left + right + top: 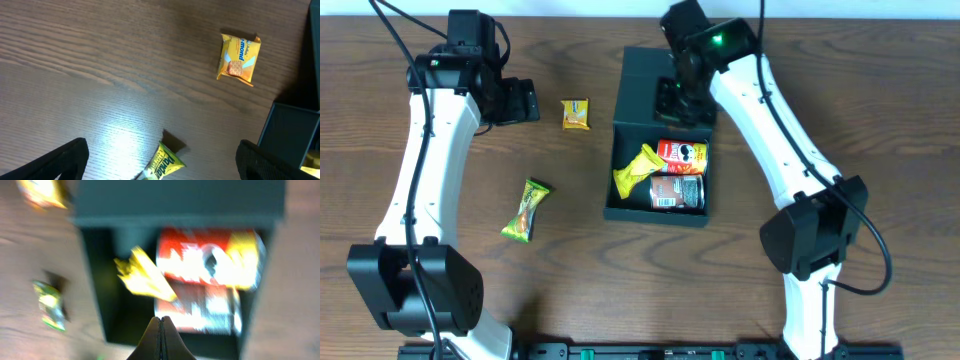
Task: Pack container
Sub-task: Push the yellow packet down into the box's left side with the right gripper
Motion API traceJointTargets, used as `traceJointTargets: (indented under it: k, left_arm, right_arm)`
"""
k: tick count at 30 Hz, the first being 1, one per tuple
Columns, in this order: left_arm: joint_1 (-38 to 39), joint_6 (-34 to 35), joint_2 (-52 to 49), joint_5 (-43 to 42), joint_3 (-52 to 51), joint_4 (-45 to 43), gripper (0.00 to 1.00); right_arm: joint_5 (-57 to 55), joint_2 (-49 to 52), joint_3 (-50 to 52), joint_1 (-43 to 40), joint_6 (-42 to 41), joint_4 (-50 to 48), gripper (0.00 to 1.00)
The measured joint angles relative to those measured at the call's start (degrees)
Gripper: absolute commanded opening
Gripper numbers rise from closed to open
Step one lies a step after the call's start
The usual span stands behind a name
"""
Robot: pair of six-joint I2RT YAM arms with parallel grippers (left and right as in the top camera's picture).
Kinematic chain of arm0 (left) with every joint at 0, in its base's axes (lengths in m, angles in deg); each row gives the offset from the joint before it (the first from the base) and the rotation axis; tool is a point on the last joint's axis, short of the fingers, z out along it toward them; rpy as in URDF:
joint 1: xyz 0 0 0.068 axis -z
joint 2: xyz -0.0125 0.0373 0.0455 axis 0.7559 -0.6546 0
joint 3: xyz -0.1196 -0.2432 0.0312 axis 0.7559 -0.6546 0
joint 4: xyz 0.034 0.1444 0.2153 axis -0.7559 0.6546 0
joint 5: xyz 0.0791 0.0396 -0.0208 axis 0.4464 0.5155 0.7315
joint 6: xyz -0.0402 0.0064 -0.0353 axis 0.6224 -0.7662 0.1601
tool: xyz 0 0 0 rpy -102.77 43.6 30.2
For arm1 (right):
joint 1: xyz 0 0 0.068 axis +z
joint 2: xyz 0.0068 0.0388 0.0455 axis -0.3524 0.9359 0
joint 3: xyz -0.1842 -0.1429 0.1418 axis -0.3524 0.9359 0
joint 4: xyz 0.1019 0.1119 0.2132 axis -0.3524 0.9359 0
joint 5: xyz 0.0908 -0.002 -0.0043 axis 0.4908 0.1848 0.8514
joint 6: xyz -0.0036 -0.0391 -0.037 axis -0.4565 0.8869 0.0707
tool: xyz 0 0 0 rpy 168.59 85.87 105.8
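The dark container [617, 165] stands open at table centre, its flap lid [650, 80] laid back. Inside lie a red snack can [682, 153], a darker can [677, 191] and a yellow packet [635, 170]. My right gripper [682, 100] is shut and empty over the lid's hinge side; its blurred wrist view shows the shut fingers [160, 322] above the container [95, 290] and the cans [210, 257]. My left gripper [520, 101] is open and empty, above the table left of an orange-yellow packet [576, 114]. In the left wrist view the open jaws [162, 145] frame a green-yellow packet [165, 164].
The green-yellow packet [526, 210] lies on the wood table left of the container. The orange-yellow packet [239, 57] lies near the container's corner [292, 130]. Both packets show blurred in the right wrist view, green [50, 305] and orange [42, 192].
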Motion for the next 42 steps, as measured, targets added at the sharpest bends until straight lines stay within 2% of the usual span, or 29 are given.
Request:
traceJointTargets:
  k: [8, 12, 42]
  left_arm:
    - [0.0, 0.0, 0.0, 0.0, 0.0, 0.02, 0.95]
    - [0.0, 0.0, 0.0, 0.02, 0.0, 0.04, 0.96]
    - [0.0, 0.0, 0.0, 0.42, 0.0, 0.02, 0.95]
  right_arm:
    - [1.42, 0.57, 13.7, 2.16, -2.29, -4.17, 0.01]
    - [2.95, 0.81, 17.27, 3.21, -3.02, -6.43, 0.01]
    - [-0.44, 0.81, 19.74, 8.11, -1.66, -28.79, 0.02]
